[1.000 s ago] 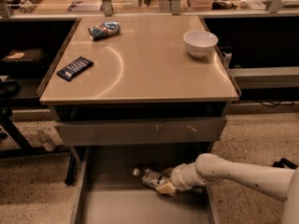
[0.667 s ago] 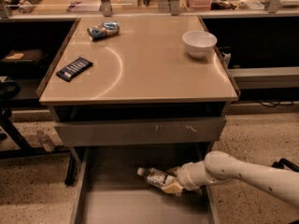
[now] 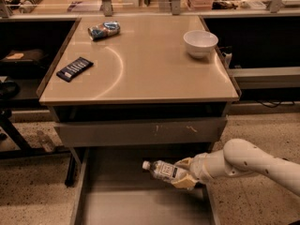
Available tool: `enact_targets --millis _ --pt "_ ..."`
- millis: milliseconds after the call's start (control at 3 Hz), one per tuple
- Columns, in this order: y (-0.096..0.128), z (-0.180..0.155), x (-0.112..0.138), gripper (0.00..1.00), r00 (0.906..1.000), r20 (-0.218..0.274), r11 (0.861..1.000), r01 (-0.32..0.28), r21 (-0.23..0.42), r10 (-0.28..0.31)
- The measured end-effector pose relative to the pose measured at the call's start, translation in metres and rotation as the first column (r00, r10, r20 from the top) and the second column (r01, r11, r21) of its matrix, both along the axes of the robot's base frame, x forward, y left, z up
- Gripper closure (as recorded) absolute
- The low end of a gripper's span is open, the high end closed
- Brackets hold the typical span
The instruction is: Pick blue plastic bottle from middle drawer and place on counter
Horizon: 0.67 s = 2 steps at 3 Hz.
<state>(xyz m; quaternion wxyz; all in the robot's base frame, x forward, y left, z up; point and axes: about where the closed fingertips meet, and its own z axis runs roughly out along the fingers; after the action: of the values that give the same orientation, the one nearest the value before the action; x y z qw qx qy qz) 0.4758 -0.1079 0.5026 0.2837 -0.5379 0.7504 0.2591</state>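
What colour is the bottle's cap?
White cap, camera view; blue plastic bottle held in the gripper over the middle drawer.

gripper (image 3: 182, 174) holds blue plastic bottle (image 3: 161, 168) over the middle drawer (image 3: 122, 206).

We see a small clear plastic water bottle (image 3: 163, 171) with a white cap and a white label with dark print. The bottle lies almost level, cap pointing left and tipped a little upward, over the right rear part of the wide shallow grey metal drawer (image 3: 131, 205). The pale two-finger gripper (image 3: 182, 174) comes in from the right and its fingers clasp the bottle's base end from above and below. The bottle does not touch the drawer floor. The drawer stands pulled out, its flat floor bare. Above it we see the large beige glossy counter (image 3: 150, 74).
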Motion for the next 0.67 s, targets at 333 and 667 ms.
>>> enact_targets --millis 333,667 --pt "-0.008 0.062 -0.002 1.0 0.9962 0.075 0.999 -0.043 -0.027 0.044" --pt "-0.011 0.122 0.0 1.0 0.9832 0.158 0.994 -0.08 -0.074 0.091"
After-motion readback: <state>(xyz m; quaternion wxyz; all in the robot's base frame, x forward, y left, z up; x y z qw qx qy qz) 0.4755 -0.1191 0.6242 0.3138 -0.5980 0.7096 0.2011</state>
